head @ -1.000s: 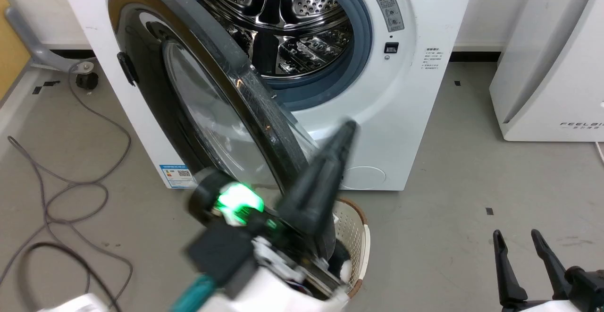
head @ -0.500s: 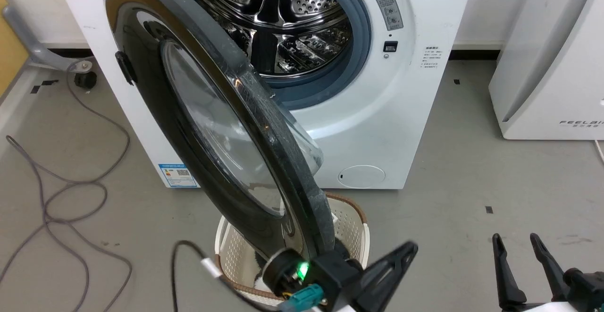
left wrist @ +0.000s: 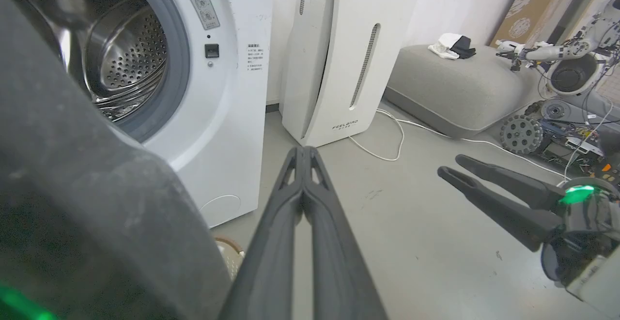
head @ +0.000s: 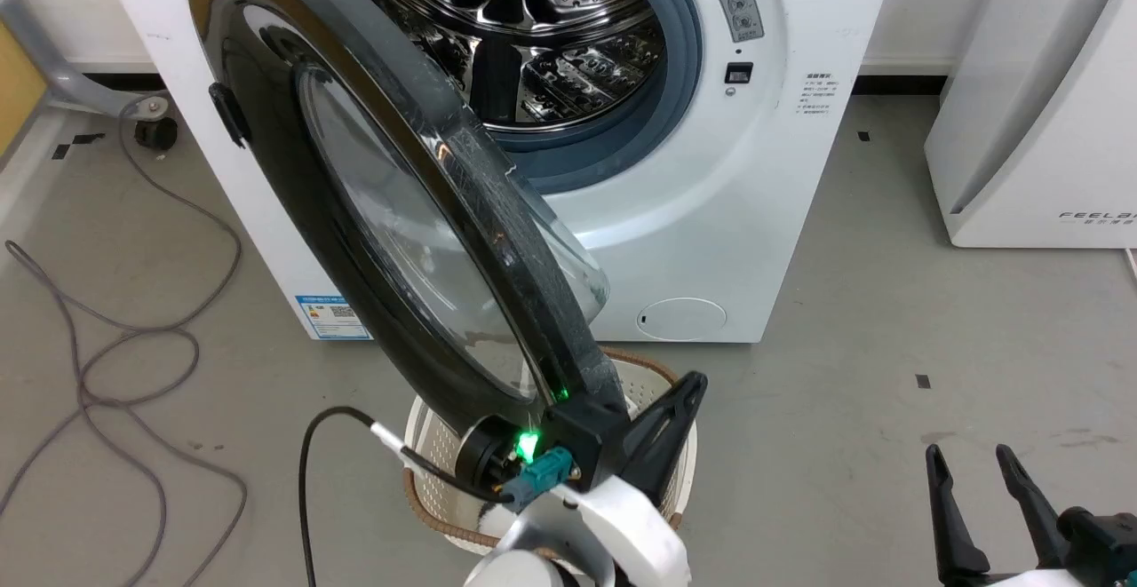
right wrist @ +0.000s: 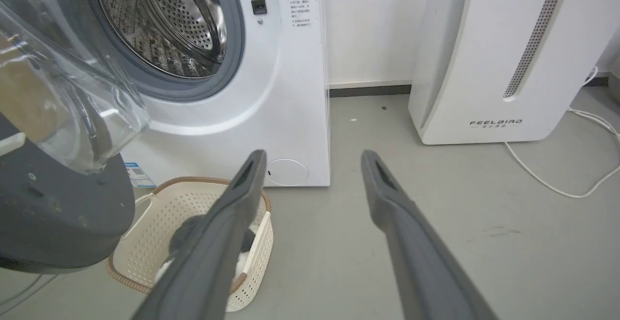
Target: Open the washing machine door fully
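Washer door [head: 382, 241] approx. half open. L gripper [left wrist: 303, 151], fingers together, beside lower rim; R gripper [head: 966, 454] fingers apart. Next: push wider.

Lighting: bright, even, soft shadows.
Glare on the washing machine door [head: 391, 232] at 11 o'clock, head view; its rim out of focus at 8 o'clock, left wrist view; wrist-view edges bowed.

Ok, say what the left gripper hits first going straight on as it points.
Probably the base of the tall white FEELBIRD appliance, or the grey floor just before it; depth is unclear.
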